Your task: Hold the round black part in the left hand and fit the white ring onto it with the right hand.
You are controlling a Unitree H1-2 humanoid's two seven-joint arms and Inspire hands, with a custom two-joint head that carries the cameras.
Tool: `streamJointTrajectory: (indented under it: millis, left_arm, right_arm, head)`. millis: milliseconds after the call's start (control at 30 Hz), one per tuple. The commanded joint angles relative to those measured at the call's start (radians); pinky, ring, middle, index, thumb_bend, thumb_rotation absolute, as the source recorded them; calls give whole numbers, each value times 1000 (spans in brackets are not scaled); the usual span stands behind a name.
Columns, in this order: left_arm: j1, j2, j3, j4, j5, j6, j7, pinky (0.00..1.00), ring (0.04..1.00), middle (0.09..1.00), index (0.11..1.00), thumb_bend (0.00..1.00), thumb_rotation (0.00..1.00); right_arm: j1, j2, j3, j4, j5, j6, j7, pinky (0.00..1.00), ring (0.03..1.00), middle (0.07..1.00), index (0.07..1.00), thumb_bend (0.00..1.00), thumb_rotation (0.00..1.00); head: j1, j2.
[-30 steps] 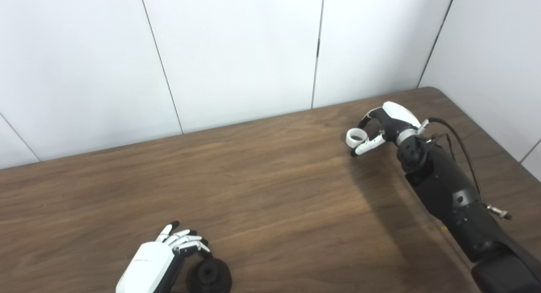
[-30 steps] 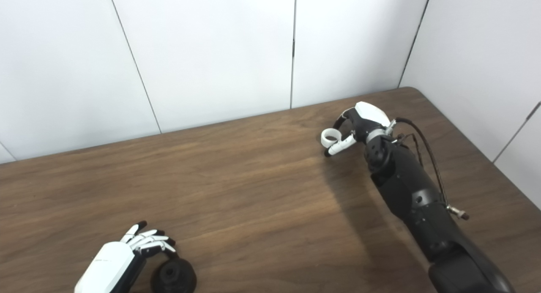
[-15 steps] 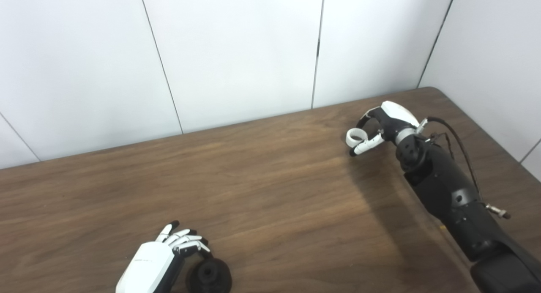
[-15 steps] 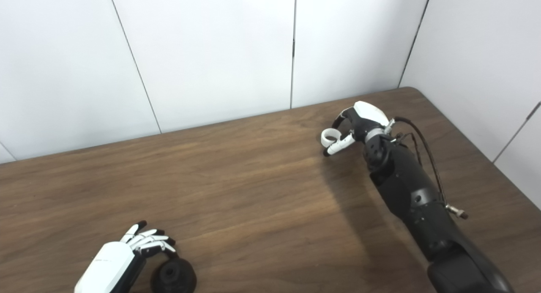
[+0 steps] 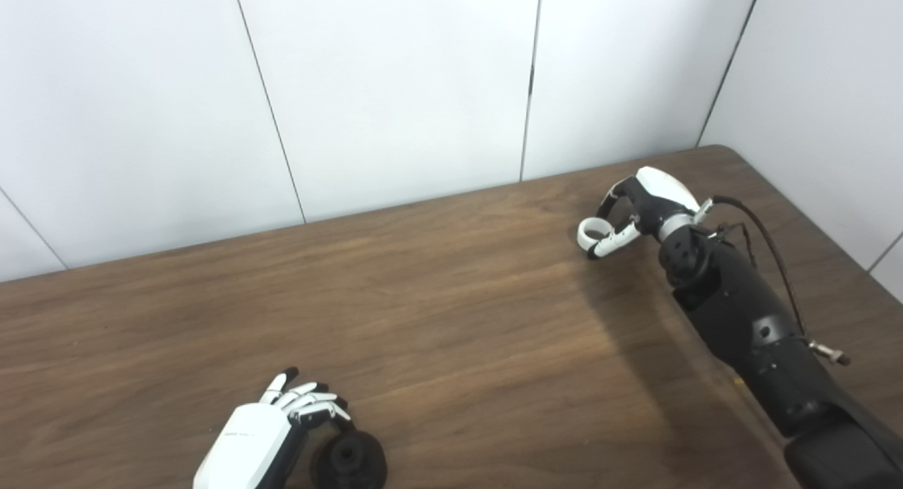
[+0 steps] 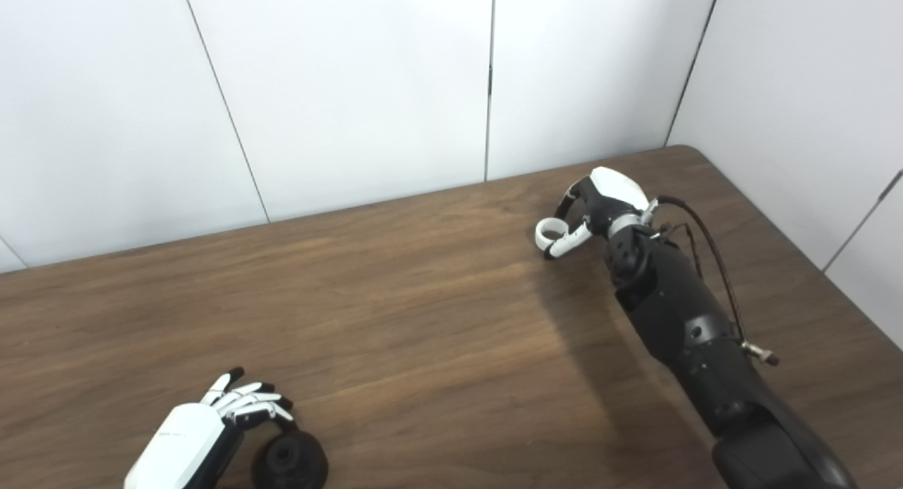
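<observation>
- Right hand (image 5: 638, 207): curled around the white ring (image 5: 591, 231), thumb on its near side, fingers arched round the far side. Ring sits at the fingertips; I judge it pinched, though whether it is clear of the table (image 5: 451, 298) cannot be told.
- Left hand (image 5: 271, 429): fingers bent, closed on the round black part (image 5: 349, 462), which is just to its right. Grasp only partly visible; read as holding.
- Ring and part are well apart: ring far across the table from the left hand, toward the back right corner.
- Step in hand, by judgement: secure and lift the ring.
- To do well: keep the pinch on the ring's outer wall so the bore stays free; lift straight before travelling; left hand should keep its hold on the part.
</observation>
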Motion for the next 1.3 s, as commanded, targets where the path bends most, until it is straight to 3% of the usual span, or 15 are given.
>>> streamJointTrajectory:
  millis: [0, 200, 433, 700, 867, 933, 1100, 1267]
  left_arm:
    - [-6, 13, 5, -11, 24, 6, -8, 995, 855, 755, 484, 523, 50]
    - [-6, 12, 6, -12, 19, 5, -7, 993, 854, 754, 484, 523, 50]
    - [-3, 11, 4, -15, 20, 6, -8, 996, 854, 754, 484, 523, 50]
    - [3, 1, -4, -28, 30, 20, -24, 995, 858, 756, 484, 523, 50]
    - [6, -17, -9, -38, 41, 33, -35, 987, 854, 754, 484, 523, 50]
    - [7, -26, -14, -49, 49, 51, -52, 994, 860, 759, 484, 522, 49]
    - [6, -52, -29, -61, 72, 76, -66, 1000, 866, 762, 484, 522, 49]
    - [2, -77, -48, -55, 114, 90, -63, 979, 868, 764, 484, 523, 50]
  right_arm:
    - [-40, -33, -5, -18, 0, -18, -22, 838, 905, 834, 486, 522, 131]
    - [-29, -37, -2, -37, 4, -12, -15, 856, 913, 832, 486, 521, 131]
    - [-11, -58, 47, -190, -10, -31, 57, 834, 918, 828, 485, 522, 129]
    - [-27, -48, 125, -438, -77, 4, 231, 854, 932, 819, 485, 523, 131]
    - [-31, -7, 164, -580, -125, 7, 327, 819, 923, 809, 485, 524, 132]
    - [-25, 15, 169, -634, -132, 7, 370, 850, 926, 811, 485, 523, 131]
    - [-12, 67, 176, -756, -172, 8, 507, 885, 928, 819, 484, 524, 134]
    - [18, 114, 210, -866, -183, 1, 577, 903, 926, 815, 483, 524, 135]
  head:
    - [-1, 1]
    - [5, 5]
    - [14, 12]
    - [54, 25]
    - [93, 33]
    - [114, 39]
    - [224, 64]
    - [289, 82]
